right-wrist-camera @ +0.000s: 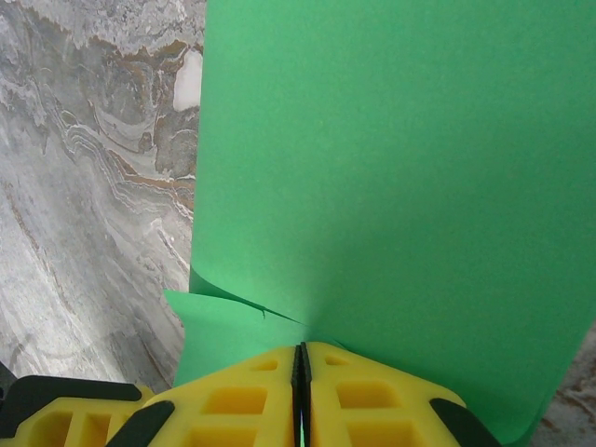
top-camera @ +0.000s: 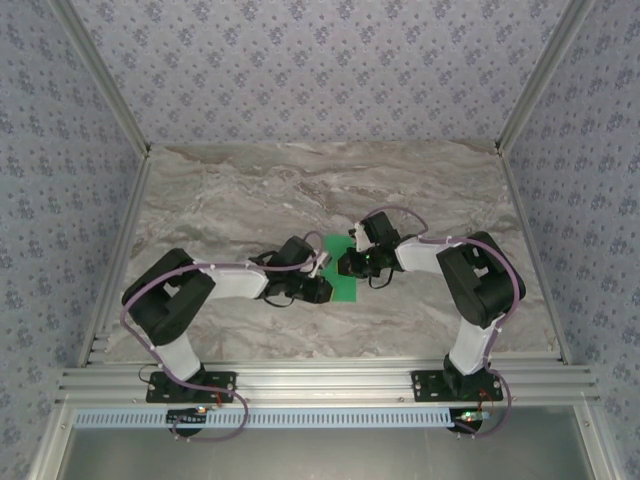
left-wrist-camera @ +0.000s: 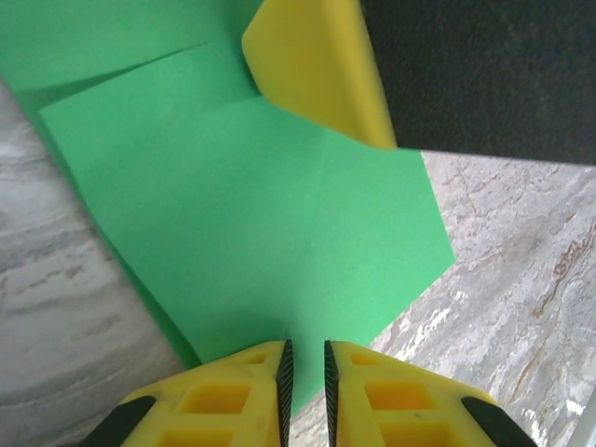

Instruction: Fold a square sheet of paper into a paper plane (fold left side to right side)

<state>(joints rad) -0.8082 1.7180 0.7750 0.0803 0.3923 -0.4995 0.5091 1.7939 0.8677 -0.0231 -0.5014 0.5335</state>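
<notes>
1. The grey-veined marble table top [top-camera: 250,200] spreads across the middle of the overhead view.
2. The black-and-white left arm [top-camera: 175,300] reaches in from 7 o'clock. The matching right arm [top-camera: 480,280] reaches in from 5 o'clock, and their wrists meet near the table's centre.
3. The thin, bright green sheet of paper [top-camera: 342,288] lies between the two wrists, just toward 6 o'clock of the table's centre. It is partly folded: the left wrist view shows a creased flap over a lower layer.
4. The right gripper [right-wrist-camera: 301,354] has its yellow fingers pressed together, clamped on the paper's edge. In its own view the sheet runs away toward 12 o'clock.
5. The left gripper [left-wrist-camera: 304,358] holds its yellow fingers a narrow slit apart at 6 o'clock of its view. A corner of the paper reaches into that slit, but it cannot be told whether the fingers pinch it.
</notes>
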